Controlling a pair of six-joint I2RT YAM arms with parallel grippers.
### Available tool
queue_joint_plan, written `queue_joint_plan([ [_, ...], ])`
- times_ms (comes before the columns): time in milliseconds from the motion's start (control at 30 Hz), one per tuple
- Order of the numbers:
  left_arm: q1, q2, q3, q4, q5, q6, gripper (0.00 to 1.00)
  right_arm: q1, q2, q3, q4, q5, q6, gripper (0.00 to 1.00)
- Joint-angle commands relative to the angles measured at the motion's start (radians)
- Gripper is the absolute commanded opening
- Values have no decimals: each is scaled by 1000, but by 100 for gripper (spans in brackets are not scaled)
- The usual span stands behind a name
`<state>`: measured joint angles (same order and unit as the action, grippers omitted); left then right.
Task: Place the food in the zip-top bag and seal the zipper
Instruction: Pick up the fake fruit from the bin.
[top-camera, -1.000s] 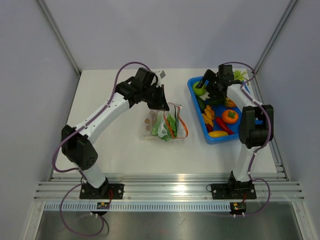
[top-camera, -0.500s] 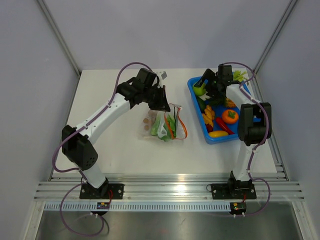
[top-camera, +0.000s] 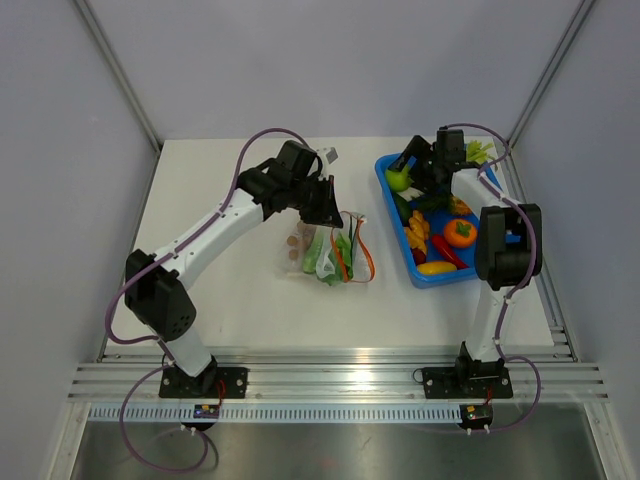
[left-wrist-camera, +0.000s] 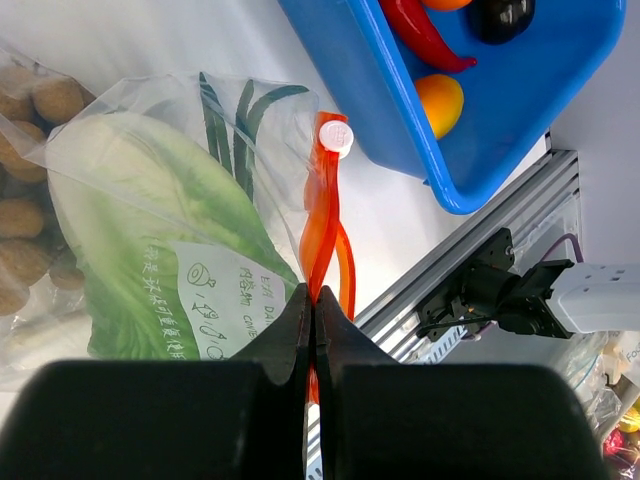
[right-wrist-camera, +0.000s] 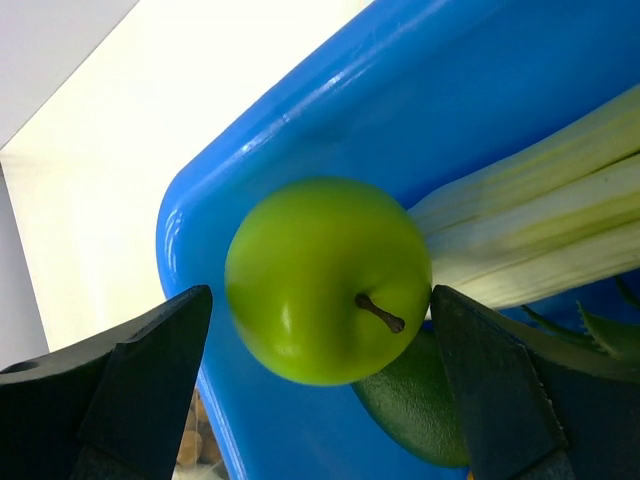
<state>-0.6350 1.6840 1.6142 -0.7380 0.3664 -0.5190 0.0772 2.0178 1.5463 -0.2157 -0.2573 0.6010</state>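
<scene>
The clear zip-top bag (top-camera: 325, 250) lies on the white table and holds a white-green cabbage (left-wrist-camera: 130, 210), green onions (left-wrist-camera: 225, 130) and brown balls (left-wrist-camera: 30, 200). Its orange-red zipper (left-wrist-camera: 322, 220) stands up at the mouth with a white slider at its end. My left gripper (left-wrist-camera: 313, 300) is shut on that strip; in the top view it (top-camera: 325, 205) sits at the bag's far edge. My right gripper (right-wrist-camera: 320, 300) is open around the green apple (right-wrist-camera: 325, 280) in the blue bin (right-wrist-camera: 300, 100). Its right finger touches the apple; its left finger stands apart.
The blue bin (top-camera: 385, 170) stands right of the bag and holds an orange piece (top-camera: 460, 232), a red chili (top-camera: 450, 252), a yellow piece (top-camera: 437, 267), pale green stalks (right-wrist-camera: 540, 220) and a dark green piece (right-wrist-camera: 420, 410). The table's rail edge (left-wrist-camera: 470, 230) runs near the bin.
My left gripper has shifted slightly toward the near side along the bag's mouth, still on the zipper strip. My right gripper has edged a little further over the apple in the bin's far corner.
</scene>
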Motion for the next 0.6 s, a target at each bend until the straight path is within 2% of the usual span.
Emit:
queue_joint_plan([
  [0, -6, -30, -7, 54, 11, 11, 0, -4, 32, 17, 47, -34, 17, 98],
  [200, -6, -24, 1, 55, 11, 10, 0, -4, 61, 12, 58, -59, 28, 100],
  [267, -6, -20, 9, 55, 11, 8, 0, -4, 61, 8, 59, -65, 31, 97],
  [433, -8, -14, 23, 51, 13, 10, 0, -5, 7, -41, 101, -39, 40, 76],
  [500, -8, -12, 23, 51, 14, 11, 0, -11, -19, -48, 102, -33, 40, 73],
  [533, -9, -10, 23, 51, 17, 13, 0, -16, -30, -57, 102, -36, 40, 65],
  [567, -11, -12, 21, 52, 16, 13, 0, -19, -40, -63, 107, -40, 52, 62],
])
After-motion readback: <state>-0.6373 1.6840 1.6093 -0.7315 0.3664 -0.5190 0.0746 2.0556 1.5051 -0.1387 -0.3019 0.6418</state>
